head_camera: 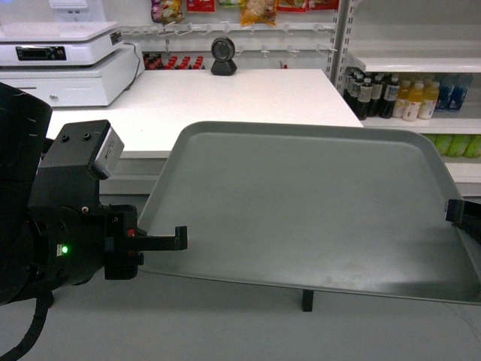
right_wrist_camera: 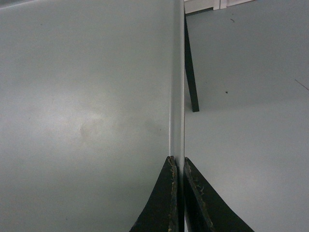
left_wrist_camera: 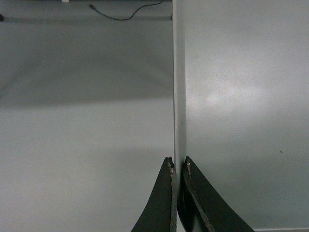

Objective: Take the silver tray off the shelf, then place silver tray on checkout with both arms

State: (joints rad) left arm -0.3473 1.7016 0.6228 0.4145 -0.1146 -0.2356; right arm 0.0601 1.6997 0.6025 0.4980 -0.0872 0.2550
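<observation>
The silver tray (head_camera: 301,203) is a wide grey-green tray with a low rim, held level in the air in front of the checkout (head_camera: 225,101). My left gripper (head_camera: 179,239) is shut on the tray's left rim (left_wrist_camera: 179,96). At the right edge of the head view, my right gripper (head_camera: 451,210) is shut on the tray's right rim (right_wrist_camera: 176,87). In the left wrist view the left gripper (left_wrist_camera: 176,163) pinches the rim edge-on, and the right gripper (right_wrist_camera: 177,160) does the same in its own view. The shelf the tray came from is out of view.
On the checkout stand a black round-headed scanner (head_camera: 223,54) at the back and a white register box (head_camera: 60,64) at the left. Store shelves with bottled drinks (head_camera: 409,98) stand to the right. A thin black leg (head_camera: 307,299) shows below the tray. Grey floor lies underneath.
</observation>
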